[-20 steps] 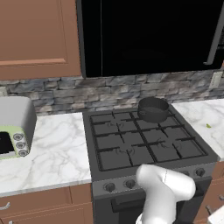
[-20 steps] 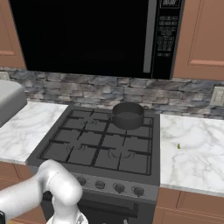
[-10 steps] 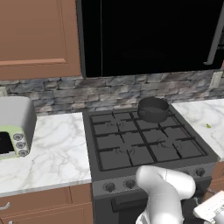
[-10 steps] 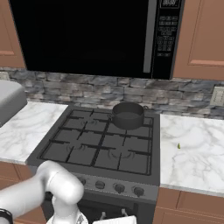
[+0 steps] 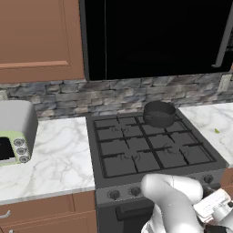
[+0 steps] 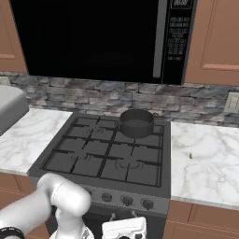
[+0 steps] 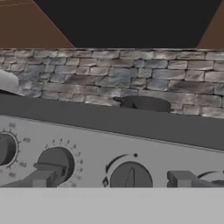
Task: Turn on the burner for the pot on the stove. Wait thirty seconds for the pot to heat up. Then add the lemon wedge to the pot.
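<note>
1. Left base view: the pot [image 5: 159,113] sits on the stove [image 5: 150,150] at its back right burner, right of centre; the lemon wedge [image 5: 217,131] lies on the desk [image 5: 217,123] at the right edge, not yet added.
2. Right base view: no flame shows under the pot [image 6: 136,123], so heating seems not begun.
3. Hand view: the gripper [image 7: 111,179], jaws released and empty, faces a knob [image 7: 130,176] at bottom centre; every step is left.

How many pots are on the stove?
1. The pot sits on the grate at the back right of the stove. All the grates show, so none is hidden.
</note>
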Available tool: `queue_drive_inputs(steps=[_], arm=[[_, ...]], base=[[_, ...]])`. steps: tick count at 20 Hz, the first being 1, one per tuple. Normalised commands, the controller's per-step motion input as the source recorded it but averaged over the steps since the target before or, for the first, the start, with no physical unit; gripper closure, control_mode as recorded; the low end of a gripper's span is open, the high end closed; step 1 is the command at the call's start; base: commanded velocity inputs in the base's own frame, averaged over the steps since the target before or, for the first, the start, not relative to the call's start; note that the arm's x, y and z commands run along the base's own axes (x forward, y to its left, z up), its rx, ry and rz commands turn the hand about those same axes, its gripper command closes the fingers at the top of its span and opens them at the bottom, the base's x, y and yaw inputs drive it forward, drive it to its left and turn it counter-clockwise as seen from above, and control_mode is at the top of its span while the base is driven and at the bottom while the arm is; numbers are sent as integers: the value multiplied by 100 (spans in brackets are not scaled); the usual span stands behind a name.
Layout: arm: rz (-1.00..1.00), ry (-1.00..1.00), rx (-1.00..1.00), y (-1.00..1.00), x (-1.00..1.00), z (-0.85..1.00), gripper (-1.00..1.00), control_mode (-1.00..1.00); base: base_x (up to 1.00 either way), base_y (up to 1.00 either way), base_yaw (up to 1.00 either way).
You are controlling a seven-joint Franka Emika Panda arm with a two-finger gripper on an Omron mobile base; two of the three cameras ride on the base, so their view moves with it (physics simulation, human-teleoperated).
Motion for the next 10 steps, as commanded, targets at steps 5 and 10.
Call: queue_drive_inputs(steps=[5,10], arm=[[1,0,0,0,47,-30,-100,-100],[2,0,0,-10,39,-26,-100,-100]], base=[[0,0,0],[0,0,0]])
